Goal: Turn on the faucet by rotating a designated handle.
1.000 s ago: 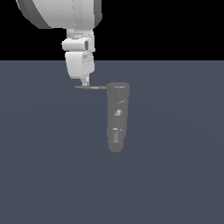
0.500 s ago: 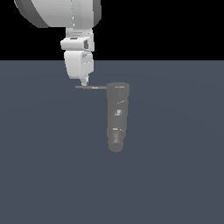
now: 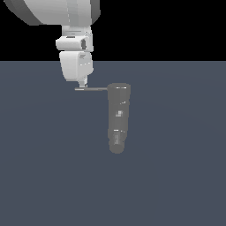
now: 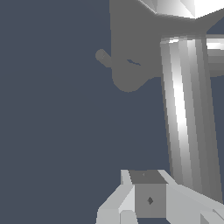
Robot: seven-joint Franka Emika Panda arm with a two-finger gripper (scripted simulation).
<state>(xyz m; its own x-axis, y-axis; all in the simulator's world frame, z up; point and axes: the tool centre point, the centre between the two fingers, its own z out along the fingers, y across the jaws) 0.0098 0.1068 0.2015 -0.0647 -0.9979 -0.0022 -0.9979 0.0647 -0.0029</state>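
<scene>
Compared with a second ago, my white arm sits slightly further toward the exterior view's left, so my gripper (image 3: 83,84) now hangs a little farther from the faucet body along the rod. The faucet body shows no change that I can make out, but its rod has begun to turn slightly.

The dull grey, stubby cylindrical faucet (image 3: 118,118) with a rounded lower end and small pale specks stands out against the flat slate-blue desk (image 3: 176,176), a little right of centre in the exterior view. From its top, the thin, straight grey rod handle (image 3: 92,89) sticks out sideways toward the exterior view's left.

My arm comes down from the upper left of the exterior view: a broad white rounded link at the top, then a narrower white wrist block, then the boxy white hand pointing straight down. The gripper tip meets the handle near its free outer end, well away from the cylinder. It looks to be touching the rod from above, though the tip is small and I cannot be sure of contact.

In the wrist view, the faucet (image 4: 127,48) appears as a plain grey shape with a short stub, and a pale, bright-striped bar runs beside it; I cannot say for certain what that bar is. Pale blocks of my gripper (image 4: 146,199) show at the edge. Whether my fingers are spread or pressed together, I cannot tell from either view.
</scene>
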